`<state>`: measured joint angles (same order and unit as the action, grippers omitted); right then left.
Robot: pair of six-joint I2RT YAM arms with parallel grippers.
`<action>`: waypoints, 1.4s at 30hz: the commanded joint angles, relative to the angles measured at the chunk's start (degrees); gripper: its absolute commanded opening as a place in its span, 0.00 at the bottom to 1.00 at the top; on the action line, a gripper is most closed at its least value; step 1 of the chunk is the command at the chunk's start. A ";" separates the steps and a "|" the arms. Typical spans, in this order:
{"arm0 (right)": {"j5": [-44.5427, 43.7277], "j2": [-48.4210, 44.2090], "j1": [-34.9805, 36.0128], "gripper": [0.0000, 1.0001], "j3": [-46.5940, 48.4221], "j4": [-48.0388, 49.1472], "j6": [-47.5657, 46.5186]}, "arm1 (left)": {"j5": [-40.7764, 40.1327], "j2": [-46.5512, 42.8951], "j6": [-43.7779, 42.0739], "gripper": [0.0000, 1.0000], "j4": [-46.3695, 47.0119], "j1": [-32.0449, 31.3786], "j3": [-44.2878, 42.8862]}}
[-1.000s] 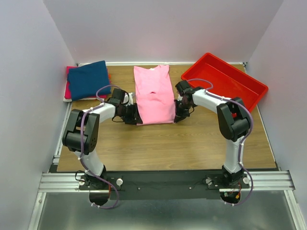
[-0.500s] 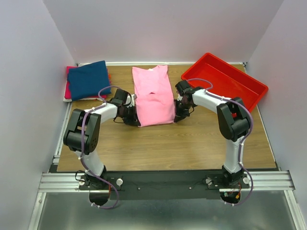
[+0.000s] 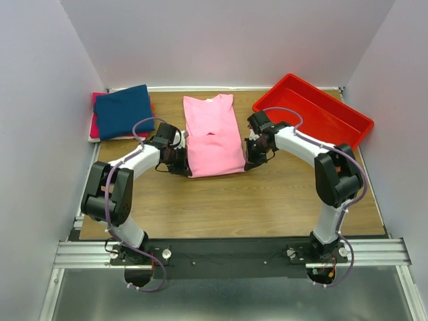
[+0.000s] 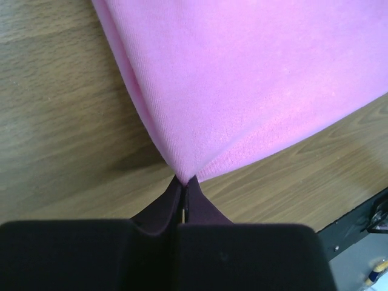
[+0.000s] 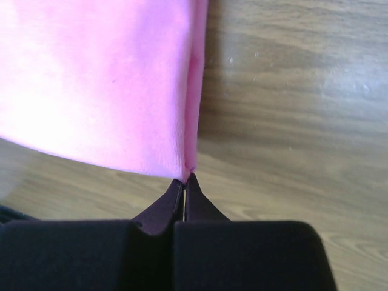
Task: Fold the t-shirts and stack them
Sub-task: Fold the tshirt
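I have the pink t-shirt (image 3: pixel 212 137) lying lengthwise in the middle of the worktop (image 3: pixel 227 200), collar at the far end. My left tool (image 4: pixel 183 187) is pinched tight on its near left corner, the cloth drawn to a point at the tips. My right tool (image 5: pixel 184 180) is clamped on the near right corner. At far left a folded navy t-shirt (image 3: pixel 122 110) lies on a red-magenta t-shirt (image 3: pixel 94 124). A red tray (image 3: pixel 314 114) sits far right.

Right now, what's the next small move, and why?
Probably raise both corners together slightly: left fingers and right fingers are each shut on a near corner of the pink t-shirt, its near edge held up off the worktop.
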<state>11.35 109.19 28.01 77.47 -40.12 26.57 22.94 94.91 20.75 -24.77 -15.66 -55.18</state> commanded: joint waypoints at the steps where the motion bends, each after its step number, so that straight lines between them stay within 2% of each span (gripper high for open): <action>1: -2.39 -5.29 -0.06 0.01 -1.36 -4.00 -2.13 | -2.37 -4.20 -1.86 0.00 -4.31 0.02 0.07; 9: -3.62 -14.77 1.43 0.01 -3.90 -8.39 -1.08 | -2.29 -14.31 -0.19 0.00 -9.94 -0.16 1.56; 17: -6.43 -24.10 6.43 0.00 -5.66 -13.31 4.27 | -1.15 -28.01 3.24 0.00 -18.45 -0.77 3.93; 24: -10.91 -29.47 11.36 0.00 -0.92 -17.80 10.78 | 0.97 -36.73 7.28 0.00 -24.44 -1.48 2.36; 30: -15.30 -27.02 11.37 0.00 2.24 -16.48 12.54 | 1.50 -34.45 7.02 0.00 -22.87 -1.48 -0.89; 42: -23.92 -14.27 10.05 0.00 17.53 -16.48 12.28 | 1.06 -18.90 2.63 0.00 -18.47 -0.34 -13.46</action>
<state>-7.38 92.49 38.96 90.52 -55.86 38.57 24.05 72.38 26.28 -45.08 -16.84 -64.93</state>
